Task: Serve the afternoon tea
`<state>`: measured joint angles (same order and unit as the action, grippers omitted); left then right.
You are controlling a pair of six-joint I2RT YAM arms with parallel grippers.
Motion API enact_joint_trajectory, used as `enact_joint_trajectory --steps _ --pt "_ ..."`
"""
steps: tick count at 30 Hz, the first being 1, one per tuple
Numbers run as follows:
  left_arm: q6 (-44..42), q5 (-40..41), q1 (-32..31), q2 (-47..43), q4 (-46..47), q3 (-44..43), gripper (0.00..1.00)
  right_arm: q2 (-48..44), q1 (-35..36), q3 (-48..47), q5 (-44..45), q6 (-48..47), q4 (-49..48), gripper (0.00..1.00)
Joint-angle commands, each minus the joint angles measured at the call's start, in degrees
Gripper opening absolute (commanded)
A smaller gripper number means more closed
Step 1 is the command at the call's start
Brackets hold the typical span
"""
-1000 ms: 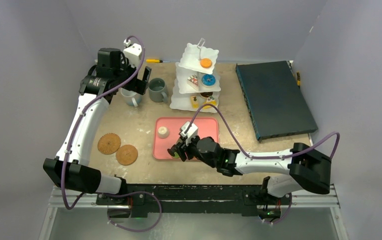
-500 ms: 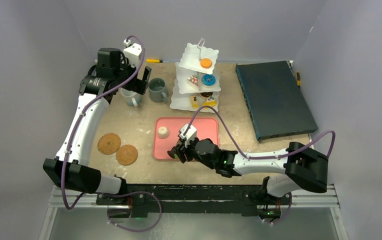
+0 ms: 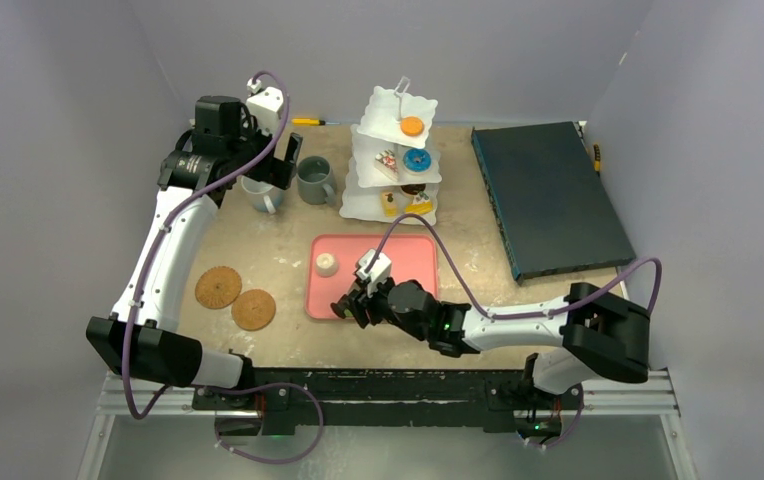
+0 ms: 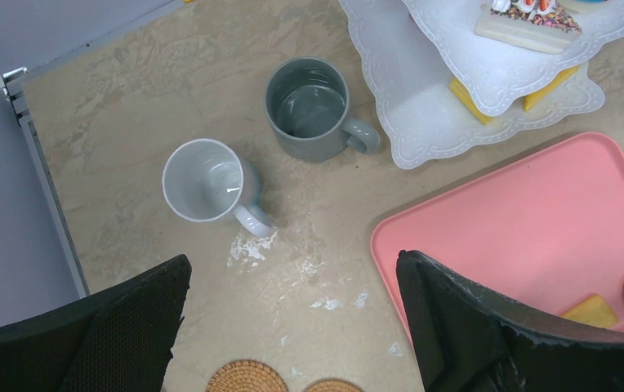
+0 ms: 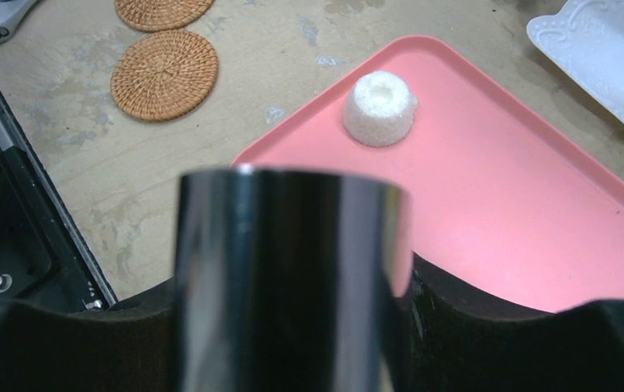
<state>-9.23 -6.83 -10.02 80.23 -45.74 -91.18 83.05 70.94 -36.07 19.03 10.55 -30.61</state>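
Bearing cork coasters [image 3: 218, 287], scuffed beige tabletop [image 3: 288, 235]; lilac walls [image 3: 518, 50].

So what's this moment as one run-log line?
left end effector: open, near white mug | right end effector: holding metal tongs over pink tray | white pastry: on tray

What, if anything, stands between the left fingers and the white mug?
Nothing visible: the left gripper hangs open, the white mug in plain sight beyond its fingers; the grey mug stands apart, to one side.
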Motion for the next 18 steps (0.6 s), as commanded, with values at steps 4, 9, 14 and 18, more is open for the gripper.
enact_joint_trajectory --steps 4,9,14,18 --pt "-0.79 -0.11 0.62 -1.47 0.37 -1.38 0.96 1.10 0.47 1.61 2.33 1.74 -0.67 0.56" --pt "-0.78 -0.26 0.57 -1.42 0.58 -1.15 0.96 1.00 0.50 1.89 4.72 1.44 0.34 0.56" --pt "-0.70 -0.29 0.55 -1.33 0.82 -1.15 0.96 1.08 0.52 1.16 6.34 -0.05 0.98 0.56" --pt "-0.61 -0.31 0.57 -1.15 0.86 -1.30 0.96 1.80 0.47 0.33 6.47 -1.56 1.69 0.56"
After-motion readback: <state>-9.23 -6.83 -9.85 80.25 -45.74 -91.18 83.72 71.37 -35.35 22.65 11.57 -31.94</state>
